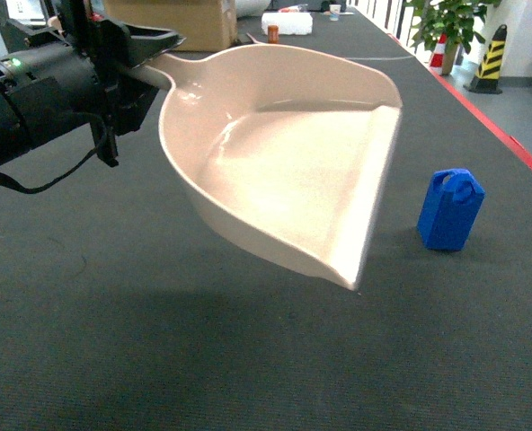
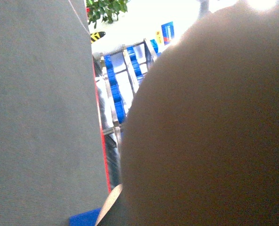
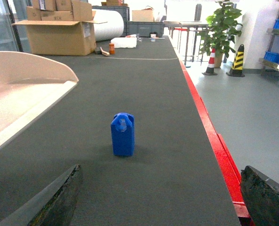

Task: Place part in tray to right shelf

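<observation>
Above the long dark grey table [image 1: 158, 359], the pale beige tray [image 1: 284, 171] hung tilted in the air, casting a shadow on the mat, its handle clamped in the left gripper [image 1: 127, 67] at the upper left of the head view. Just beyond the tray's flat front lip, the small blue part [image 1: 450, 208] stood upright on the table, apart from the tray. The right gripper [image 3: 158, 200] hovered in front of the part with its fingers [image 3: 59, 200] spread wide and holding nothing.
</observation>
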